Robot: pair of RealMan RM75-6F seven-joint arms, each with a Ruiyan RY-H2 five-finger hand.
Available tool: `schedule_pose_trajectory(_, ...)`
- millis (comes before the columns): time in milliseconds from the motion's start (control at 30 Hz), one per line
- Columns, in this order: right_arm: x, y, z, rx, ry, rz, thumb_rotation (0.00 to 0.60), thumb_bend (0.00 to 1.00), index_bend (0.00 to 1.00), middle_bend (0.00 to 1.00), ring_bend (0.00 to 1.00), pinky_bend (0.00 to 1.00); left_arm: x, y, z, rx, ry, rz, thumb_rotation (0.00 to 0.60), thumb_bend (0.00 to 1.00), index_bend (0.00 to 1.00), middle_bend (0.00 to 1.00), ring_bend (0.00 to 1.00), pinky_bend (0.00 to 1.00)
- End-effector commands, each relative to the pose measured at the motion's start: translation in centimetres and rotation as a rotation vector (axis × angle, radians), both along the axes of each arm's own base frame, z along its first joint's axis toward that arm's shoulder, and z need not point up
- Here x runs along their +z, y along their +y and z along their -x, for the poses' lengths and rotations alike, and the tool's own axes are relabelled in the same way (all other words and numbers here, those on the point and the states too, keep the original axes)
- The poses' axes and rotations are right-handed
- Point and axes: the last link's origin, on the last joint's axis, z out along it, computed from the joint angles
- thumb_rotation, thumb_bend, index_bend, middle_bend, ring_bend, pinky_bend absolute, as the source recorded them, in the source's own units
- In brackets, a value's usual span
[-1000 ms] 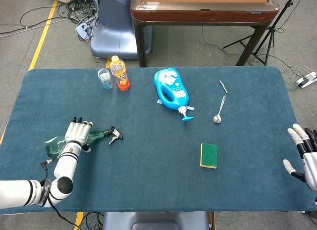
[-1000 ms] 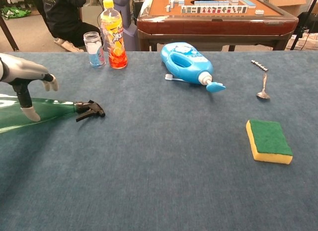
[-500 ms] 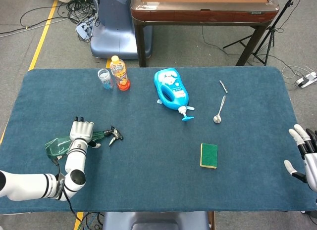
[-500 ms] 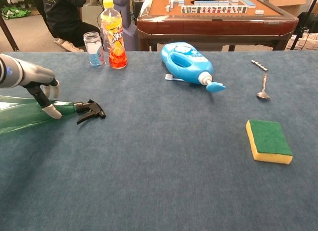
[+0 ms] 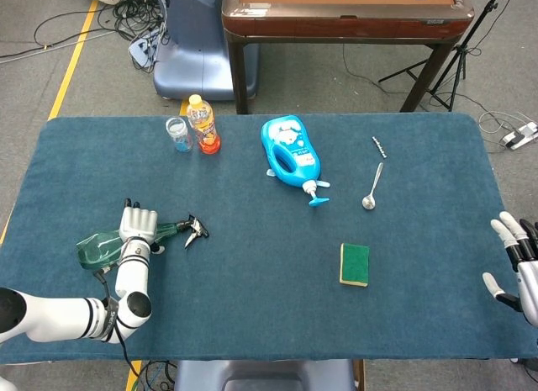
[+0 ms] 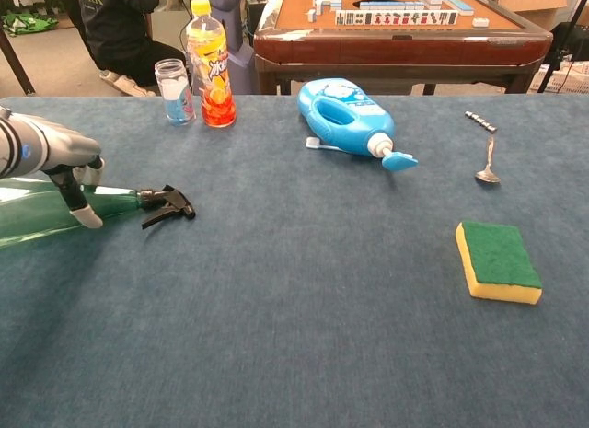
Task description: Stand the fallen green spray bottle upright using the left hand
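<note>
The green spray bottle [image 5: 101,245] [image 6: 41,212] lies on its side at the table's left, its black trigger head [image 5: 194,229] [image 6: 167,204] pointing right. My left hand [image 5: 139,224] [image 6: 55,156] sits on top of the bottle near its neck. Its thumb [image 6: 78,202] comes down the near side and its fingers curl over the far side, gripping the bottle. My right hand [image 5: 517,265] hangs at the table's right edge with fingers spread and nothing in it; the chest view does not show it.
At the back left stand a small clear jar [image 5: 177,134] [image 6: 174,90] and an orange drink bottle [image 5: 203,124] [image 6: 211,64]. A blue detergent bottle [image 5: 291,151] [image 6: 348,117] lies mid-table, with a spoon [image 5: 372,187] [image 6: 486,161] and a green-yellow sponge [image 5: 354,264] [image 6: 498,260] to the right.
My left hand has settled lower over the bottle and its fingers have curled in around it. The forearm swung in closer under the hand. The bottle still lies flat; the right hand is still.
</note>
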Motion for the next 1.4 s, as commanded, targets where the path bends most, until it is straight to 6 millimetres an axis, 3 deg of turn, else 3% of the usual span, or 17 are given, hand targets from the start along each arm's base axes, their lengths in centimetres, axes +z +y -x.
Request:
schedule_pose_trajectory(33, 0.0, 0.1, 0.0, -0.002, 0.001, 0.001, 0.6, 0.26, 0.1, 0.09, 0.0, 0.0, -0.2, -0.1, 0.2, -0.004, 0.01, 0.003, 0.376, 0.18, 0.29, 0.32, 0.1, 0.0)
schedule_pose_trajectory(133, 0.0, 0.1, 0.1, -0.005, 0.001, 0.001, 0.6, 0.26, 0.1, 0.09, 0.0, 0.0, -0.4, 0.0, 0.4, -0.008, 0.013, 0.005, 0.395, 0.18, 0.31, 0.33, 0.11, 0.0)
schedule_pose_trajectory(267, 0.1, 0.3, 0.0, -0.002, -0.002, 0.008, 0.6, 0.26, 0.1, 0.09, 0.0, 0.0, -0.5, 0.2, 0.5, -0.024, -0.026, -0.006, 0.502, 0.19, 0.35, 0.38, 0.14, 0.0)
schedule_pose_trajectory(433, 0.1, 0.4, 0.0, -0.006, -0.001, 0.01, 0.6, 0.26, 0.1, 0.09, 0.0, 0.0, 0.1, 0.3, 0.2, -0.053, -0.089, -0.02, 0.535, 0.21, 0.41, 0.46, 0.21, 0.0)
schedule_pose_trajectory(533, 0.0, 0.3, -0.1, -0.003, -0.002, 0.009, 0.6, 0.26, 0.1, 0.09, 0.0, 0.0, 0.7, 0.2, 0.0, -0.065, -0.158, -0.032, 0.595, 0.21, 0.44, 0.49, 0.24, 0.03)
schedule_pose_trajectory(667, -0.1, 0.2, -0.3, 0.004, -0.003, 0.006, 0.6, 0.26, 0.1, 0.09, 0.0, 0.0, 1.7, 0.1, 0.2, -0.076, -0.205, -0.038, 0.6, 0.21, 0.47, 0.52, 0.26, 0.06)
schedule_pose_trajectory(1000, -0.2, 0.2, -0.7, 0.009, 0.003, 0.006, 0.6, 0.26, 0.1, 0.09, 0.0, 0.0, 5.9, -0.5, -3.5, -0.13, -0.771, -0.115, 0.6, 0.21, 0.46, 0.52, 0.26, 0.07)
schedule_pose_trajectory(1200, -0.3, 0.1, -0.7, 0.009, 0.001, 0.003, 0.6, 0.26, 0.1, 0.09, 0.0, 0.0, 6.8, -0.4, -4.0, -0.198, -1.044, -0.195, 0.6, 0.21, 0.45, 0.52, 0.26, 0.07)
schedule_pose_trajectory(1400, -0.2, 0.1, -0.7, 0.006, 0.002, 0.008, 0.6, 0.26, 0.1, 0.09, 0.0, 0.0, 6.5, -0.1, -3.8, -0.21, -1.324, -0.281, 0.6, 0.21, 0.47, 0.52, 0.26, 0.07)
